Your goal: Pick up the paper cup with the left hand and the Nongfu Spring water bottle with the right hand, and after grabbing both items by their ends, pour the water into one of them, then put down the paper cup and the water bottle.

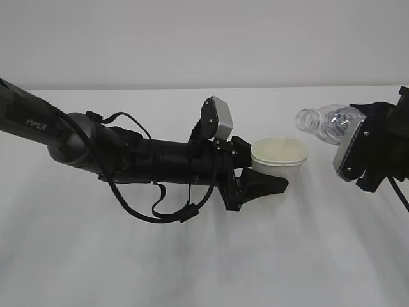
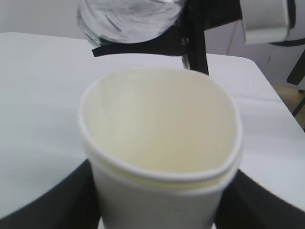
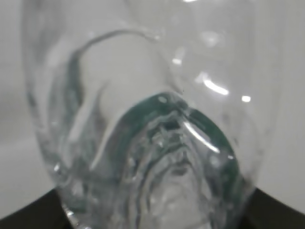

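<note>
Two black robot arms meet above a white table [image 1: 192, 268], each with a vessel in its grip. Entering from the left edge of the exterior view, the left hand [image 1: 259, 176], its arm lettered "PIPER" and trailed by loose black cables [image 1: 137, 211], holds the paper cup [image 1: 279, 160] upright just right of the frame's centre. Its two black fingers stand partly apart and clamp the cup's lower body from either side. A grey camera box [image 1: 220, 118] sits on top of that wrist.

In the left wrist view the cup [image 2: 162, 143] fills the middle of the frame, its rolled rim pressed slightly out of round and its cream interior showing no visible liquid. The dark fingers [image 2: 47, 205] appear in the lower corners on both sides of it.

At the right edge of the exterior view, the right hand [image 1: 377, 144] grips the Nongfu Spring water bottle [image 1: 329, 123] by its rear part. The bottle is tipped close to horizontal, its capless threaded neck pointing left toward the cup, near it and a little higher than the rim but apart from it. The jaws are partly open around the bottle's body.

The right wrist view looks along the clear ribbed bottle [image 3: 143, 119], which fills the frame, with a dark green band [image 3: 190, 119] visible through the plastic. Whether the water is moving inside cannot be told.
</note>
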{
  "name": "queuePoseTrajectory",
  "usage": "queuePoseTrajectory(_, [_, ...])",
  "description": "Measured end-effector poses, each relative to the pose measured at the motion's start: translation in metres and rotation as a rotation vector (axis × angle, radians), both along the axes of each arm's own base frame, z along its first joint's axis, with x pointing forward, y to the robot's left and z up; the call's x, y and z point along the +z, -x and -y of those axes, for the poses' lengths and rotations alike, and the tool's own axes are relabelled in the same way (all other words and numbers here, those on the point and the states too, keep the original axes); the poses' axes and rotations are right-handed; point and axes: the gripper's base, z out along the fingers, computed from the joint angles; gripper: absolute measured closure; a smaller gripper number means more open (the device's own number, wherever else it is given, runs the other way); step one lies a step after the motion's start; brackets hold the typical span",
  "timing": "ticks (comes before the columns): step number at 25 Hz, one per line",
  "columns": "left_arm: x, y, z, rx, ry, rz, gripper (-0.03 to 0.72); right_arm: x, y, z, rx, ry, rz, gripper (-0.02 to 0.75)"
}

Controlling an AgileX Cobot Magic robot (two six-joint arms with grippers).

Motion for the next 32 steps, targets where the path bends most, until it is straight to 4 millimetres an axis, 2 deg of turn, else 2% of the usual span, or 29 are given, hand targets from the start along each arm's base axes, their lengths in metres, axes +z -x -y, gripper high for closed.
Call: queuePoseTrajectory(32, [0.0039, 0.0059, 0.0009, -0.065, 0.043, -0.001, 0.235, 0.0038, -0.0046, -0.001, 0.045, 0.118, 0.03, 0.32])
